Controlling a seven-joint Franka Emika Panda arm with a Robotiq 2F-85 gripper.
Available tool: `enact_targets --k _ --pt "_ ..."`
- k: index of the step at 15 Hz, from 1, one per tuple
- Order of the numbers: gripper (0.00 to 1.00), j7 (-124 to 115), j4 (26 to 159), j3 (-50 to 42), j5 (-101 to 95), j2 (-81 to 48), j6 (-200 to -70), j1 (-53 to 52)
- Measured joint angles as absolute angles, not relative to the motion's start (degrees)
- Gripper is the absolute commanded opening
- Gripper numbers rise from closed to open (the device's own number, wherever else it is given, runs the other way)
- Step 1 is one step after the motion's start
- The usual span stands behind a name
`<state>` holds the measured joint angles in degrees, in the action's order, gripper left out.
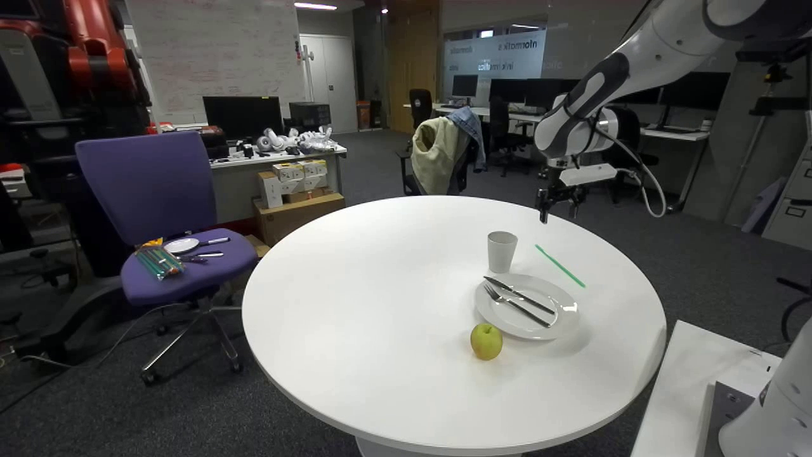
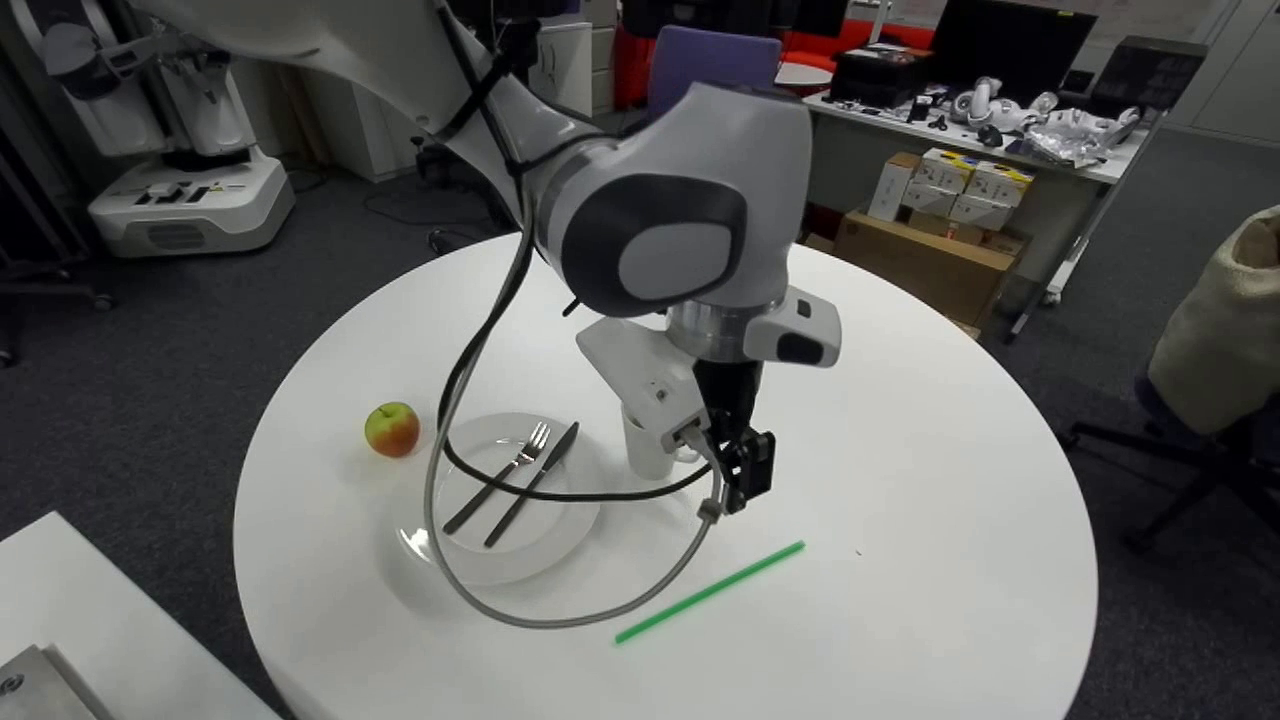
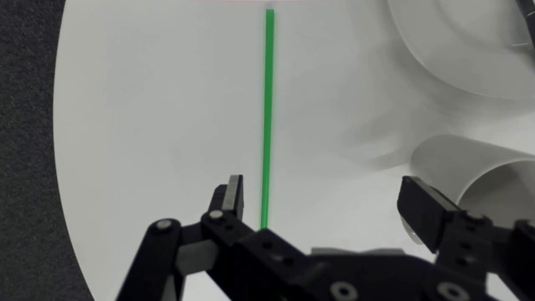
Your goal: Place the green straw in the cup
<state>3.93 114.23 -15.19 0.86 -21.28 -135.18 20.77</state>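
The green straw lies flat on the white round table in both exterior views. In the wrist view the straw runs up and down, its lower end hidden behind the gripper. The white cup stands upright beside the plate. It is partly hidden by the arm in an exterior view and shows at the right of the wrist view. My gripper is open and empty, held above the table. In the wrist view the straw appears between the fingers, nearer the left one; the right finger overlaps the cup.
A white plate with a fork and a knife on it is near the cup. A yellow-green apple sits beside the plate. The table's edge shows at the left of the wrist view.
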Motion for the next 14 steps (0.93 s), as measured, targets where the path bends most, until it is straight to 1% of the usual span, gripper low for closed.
enact_targets --k 5,14 --pt "1.00 3.8 110.0 -15.2 3.0 -27.6 -135.2 22.5" --pt "1.00 3.8 110.0 -15.2 2.8 -28.1 -135.2 22.3"
